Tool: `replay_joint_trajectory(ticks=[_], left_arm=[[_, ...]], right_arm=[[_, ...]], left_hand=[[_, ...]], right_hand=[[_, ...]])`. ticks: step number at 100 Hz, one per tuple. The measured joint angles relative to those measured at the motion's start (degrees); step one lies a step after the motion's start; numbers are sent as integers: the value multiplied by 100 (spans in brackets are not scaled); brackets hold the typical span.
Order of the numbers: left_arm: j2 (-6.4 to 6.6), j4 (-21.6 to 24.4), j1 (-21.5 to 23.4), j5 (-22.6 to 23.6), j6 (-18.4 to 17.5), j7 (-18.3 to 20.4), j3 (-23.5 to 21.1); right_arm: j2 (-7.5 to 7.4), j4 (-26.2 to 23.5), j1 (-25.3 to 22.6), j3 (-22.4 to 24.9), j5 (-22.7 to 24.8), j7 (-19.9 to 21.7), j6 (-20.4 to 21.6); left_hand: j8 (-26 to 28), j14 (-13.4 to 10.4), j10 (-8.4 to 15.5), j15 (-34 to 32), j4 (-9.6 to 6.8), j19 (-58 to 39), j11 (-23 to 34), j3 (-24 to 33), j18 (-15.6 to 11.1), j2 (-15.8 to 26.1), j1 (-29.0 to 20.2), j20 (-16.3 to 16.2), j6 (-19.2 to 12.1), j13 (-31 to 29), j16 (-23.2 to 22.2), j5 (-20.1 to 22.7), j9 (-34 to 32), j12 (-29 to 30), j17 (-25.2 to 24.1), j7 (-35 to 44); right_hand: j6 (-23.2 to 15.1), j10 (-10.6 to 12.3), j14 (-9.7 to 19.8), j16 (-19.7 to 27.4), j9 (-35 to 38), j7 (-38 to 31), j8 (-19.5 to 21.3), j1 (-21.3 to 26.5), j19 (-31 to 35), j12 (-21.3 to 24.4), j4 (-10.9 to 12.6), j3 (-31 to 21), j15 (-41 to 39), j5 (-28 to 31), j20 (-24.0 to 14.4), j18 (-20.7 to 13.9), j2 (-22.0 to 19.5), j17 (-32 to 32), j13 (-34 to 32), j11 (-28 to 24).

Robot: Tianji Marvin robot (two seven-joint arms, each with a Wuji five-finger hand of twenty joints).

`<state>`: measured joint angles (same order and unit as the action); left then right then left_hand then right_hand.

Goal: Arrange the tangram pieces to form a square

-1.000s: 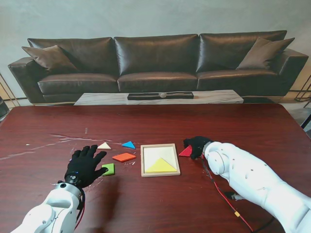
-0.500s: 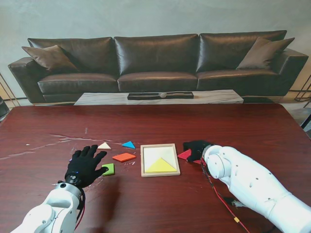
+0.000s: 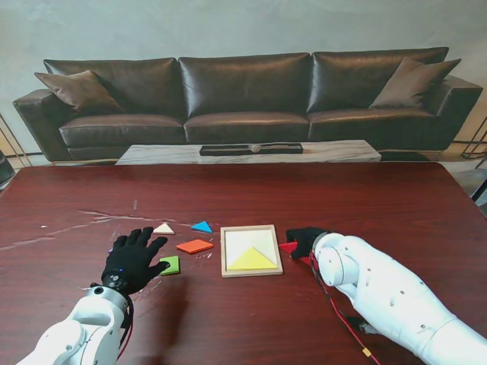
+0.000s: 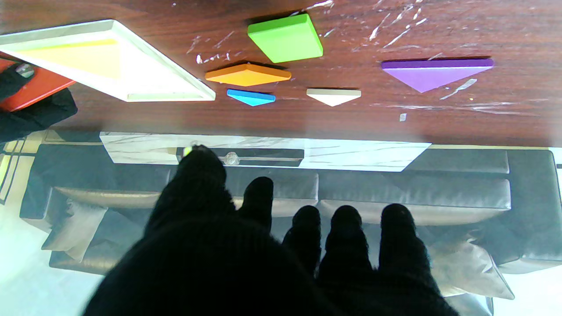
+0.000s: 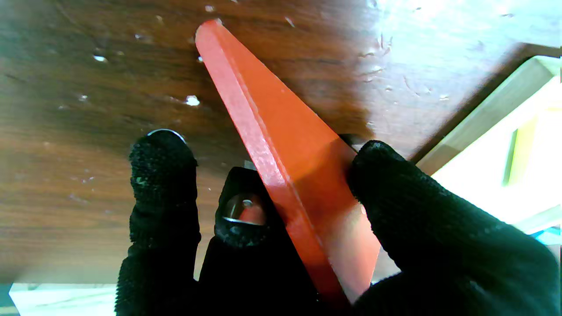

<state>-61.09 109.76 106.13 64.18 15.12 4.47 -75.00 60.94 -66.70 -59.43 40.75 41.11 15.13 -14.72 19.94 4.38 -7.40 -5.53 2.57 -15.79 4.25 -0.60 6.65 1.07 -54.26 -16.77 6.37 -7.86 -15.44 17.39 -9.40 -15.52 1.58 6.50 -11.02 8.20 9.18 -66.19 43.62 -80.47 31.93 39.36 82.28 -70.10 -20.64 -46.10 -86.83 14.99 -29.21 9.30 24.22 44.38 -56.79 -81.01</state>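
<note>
The dark wooden table (image 3: 251,190) carries everything, and the square wooden tray (image 3: 250,250) near its middle serves as the landmark. A yellow triangle (image 3: 252,261) lies flat inside the tray, filling the half nearer to me.

Just right of the tray, the right hand (image 3: 306,240) pinches a red triangle (image 3: 288,246). In the right wrist view the red piece (image 5: 281,145) is held between the thumb and the other fingers (image 5: 237,210), tilted, with its far tip pointing away from the tray.

Well to the left of the tray, the left hand (image 3: 134,257) hovers with its fingers spread and grasps nothing. A green square (image 3: 170,265) lies beside its thumb, between the hand and the tray.

Left of the tray, nearest it, lies an orange parallelogram (image 3: 195,245). Slightly farther from me than that sit a small blue triangle (image 3: 202,226) and, left of it, a small cream triangle (image 3: 163,228).

The left wrist view also shows a purple triangle (image 4: 432,72) flat on the table, farther from the tray than the cream piece.
</note>
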Motion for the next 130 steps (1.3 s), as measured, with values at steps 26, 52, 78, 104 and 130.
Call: replay_joint_trajectory(ticks=[26,52,78,104,130], left_arm=[[0,-2,0,0,0,-12,1],[0,-7,-5,0,-4,-1,7],[0,-9,-6,-3,-4,0,10],[-1,-9,3,-12,-2,-16,-1],[-4,-9,10,-24,-5,-47,-12]], right_arm=[[21,-446,-256,350,148,-153,-421],[182,-941,-495,561,-560,-801,-1095],[600,-886,-344,225,-1525,-1694,-1445],[1460,-78,-154,65,-2737,-3032,-1501],[1910,230,-120,-82,-3127,-3220,-1749]], left_hand=[[0,0,0,0,0,0,1,0,0,0,0,0,-1,0,0,0,0,0,0,0],[0,0,0,0,0,0,1,0,0,0,0,0,-1,0,0,0,0,0,0,0],[0,0,0,0,0,0,1,0,0,1,3,0,-1,0,0,0,0,0,0,0],[0,-1,0,0,0,0,1,0,0,8,5,0,-1,0,0,0,0,0,0,0],[0,-2,0,0,0,0,1,-1,0,64,5,0,-1,0,0,0,0,0,0,0]], right_hand=[[150,-1,0,-83,0,-11,-2,0,0,-33,0,0,-26,0,-1,50,-32,62,-3,4],[155,-15,0,-92,0,-14,-2,8,0,-30,0,24,-12,0,-2,142,-44,66,-64,31],[446,-144,-210,407,0,7,-15,239,-83,239,8,516,777,4,31,579,-315,57,-247,212],[761,-644,-761,996,-6,225,-26,370,-298,937,129,919,1540,6,305,1191,-740,-200,-494,382],[930,-851,-1066,1226,-43,301,-28,502,-482,1243,184,1114,1869,6,527,1470,-926,-812,-495,476]])
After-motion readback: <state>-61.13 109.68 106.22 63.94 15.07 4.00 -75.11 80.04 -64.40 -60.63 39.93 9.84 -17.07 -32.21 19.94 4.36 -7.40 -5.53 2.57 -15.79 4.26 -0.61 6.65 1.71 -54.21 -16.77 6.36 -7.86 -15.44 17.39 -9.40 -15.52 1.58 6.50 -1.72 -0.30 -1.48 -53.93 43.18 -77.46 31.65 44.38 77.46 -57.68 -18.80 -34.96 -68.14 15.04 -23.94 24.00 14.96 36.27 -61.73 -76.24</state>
